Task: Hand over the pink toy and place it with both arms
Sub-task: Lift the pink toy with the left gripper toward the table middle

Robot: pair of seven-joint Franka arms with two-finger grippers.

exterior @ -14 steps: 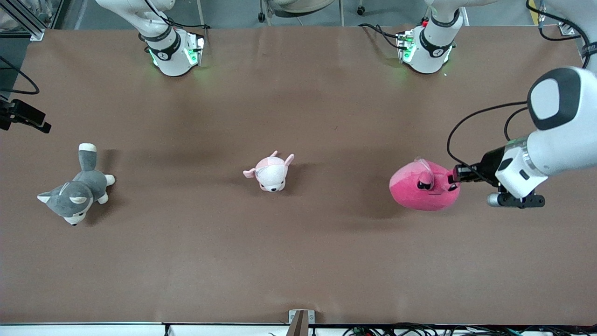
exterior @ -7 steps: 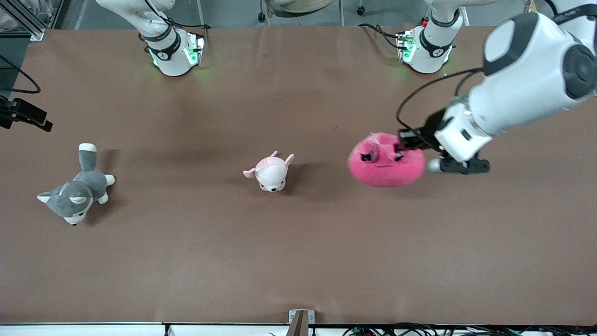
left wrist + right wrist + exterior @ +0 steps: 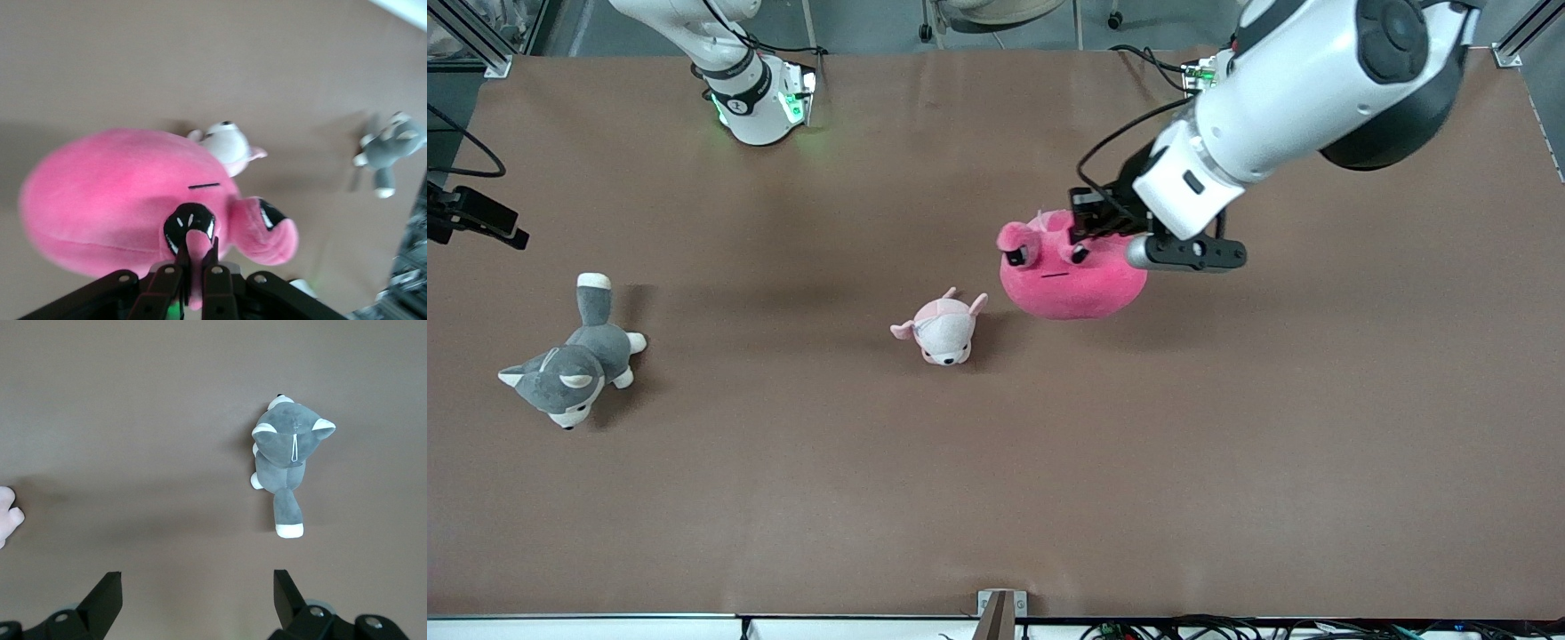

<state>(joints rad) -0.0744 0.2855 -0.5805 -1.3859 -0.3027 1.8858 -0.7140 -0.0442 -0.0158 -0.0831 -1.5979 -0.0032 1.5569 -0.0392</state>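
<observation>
The pink toy [image 3: 1069, 277], a magenta round plush with black angry eyes, hangs in the air over the middle of the table, close to the small pale plush. My left gripper [image 3: 1087, 233] is shut on a small nub of the toy by one eye. In the left wrist view the fingers [image 3: 212, 261] pinch that pink nub, with the toy's body [image 3: 113, 193] below them. My right gripper [image 3: 198, 583] is open and empty, high over bare table near the husky. Of the right arm only the gripper shows in the front view.
A small pale pink-and-white plush [image 3: 943, 331] lies mid-table; it also shows in the left wrist view [image 3: 228, 142]. A grey-and-white husky plush [image 3: 569, 373] lies toward the right arm's end; the right wrist view [image 3: 288, 450] shows it too. The brown table [image 3: 1227, 444] is otherwise bare.
My left arm has carried the pink toy from the left arm's end of the table toward the middle and higher up. The other plush toys have not moved.
</observation>
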